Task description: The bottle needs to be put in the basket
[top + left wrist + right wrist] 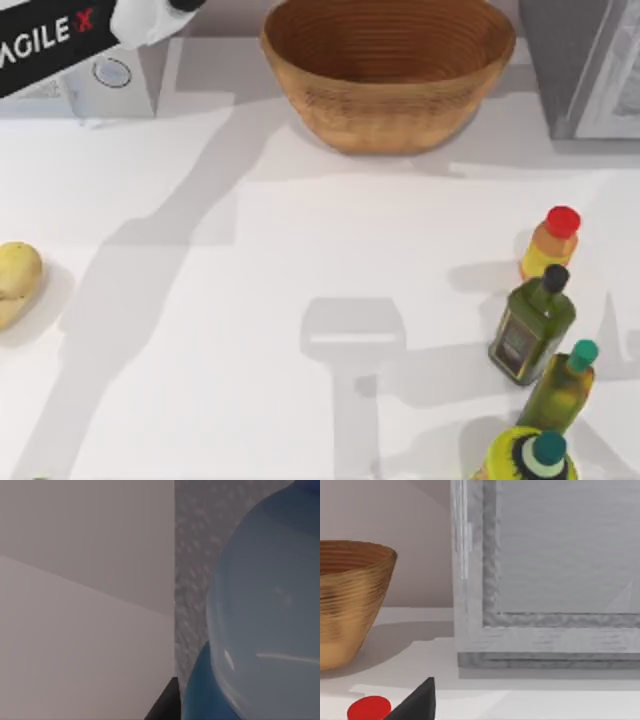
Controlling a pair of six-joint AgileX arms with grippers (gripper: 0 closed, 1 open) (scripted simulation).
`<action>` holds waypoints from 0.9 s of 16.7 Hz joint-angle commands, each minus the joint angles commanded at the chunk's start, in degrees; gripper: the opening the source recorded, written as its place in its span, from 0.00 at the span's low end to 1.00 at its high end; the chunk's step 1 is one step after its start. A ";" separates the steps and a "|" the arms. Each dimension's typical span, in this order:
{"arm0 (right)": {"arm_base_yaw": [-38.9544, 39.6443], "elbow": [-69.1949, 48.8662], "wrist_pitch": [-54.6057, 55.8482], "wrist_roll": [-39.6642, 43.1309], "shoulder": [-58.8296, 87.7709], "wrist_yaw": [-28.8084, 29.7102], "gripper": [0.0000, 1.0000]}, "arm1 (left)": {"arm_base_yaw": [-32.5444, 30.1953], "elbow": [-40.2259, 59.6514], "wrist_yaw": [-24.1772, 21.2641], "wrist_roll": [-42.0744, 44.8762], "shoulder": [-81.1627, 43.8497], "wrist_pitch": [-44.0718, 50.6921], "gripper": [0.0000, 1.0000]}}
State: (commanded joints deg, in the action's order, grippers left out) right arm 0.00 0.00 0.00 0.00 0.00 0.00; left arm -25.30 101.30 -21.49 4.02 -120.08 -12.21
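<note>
Here, the left gripper's state cannot be told, though the bottle (265, 630) sits close against its wrist camera, presumably held for carrying; basket (388, 70) stands at the table's rear.

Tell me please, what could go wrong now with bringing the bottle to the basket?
The left tool, at the top view's upper left, is left of the basket; releasing here would probably drop the bottle outside it. Carried low, the bottle might strike the basket's high rim and push it.
</note>
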 joint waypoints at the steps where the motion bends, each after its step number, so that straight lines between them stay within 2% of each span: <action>1: 0.00 0.00 0.00 0.00 0.00 0.00 1.00 | -0.15 0.55 0.17 -0.03 -0.31 0.25 0.00; 7: 0.00 0.00 0.00 0.00 0.00 0.00 1.00 | 0.10 0.56 0.13 0.08 -0.24 0.20 0.00; 15: 0.00 0.00 0.00 0.00 0.00 0.00 1.00 | -0.83 5.95 0.87 -0.10 -5.89 -0.11 0.00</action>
State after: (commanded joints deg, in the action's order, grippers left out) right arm 0.00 0.00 0.00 0.00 0.00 0.00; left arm -26.13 107.25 -20.61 3.92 -125.97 -12.32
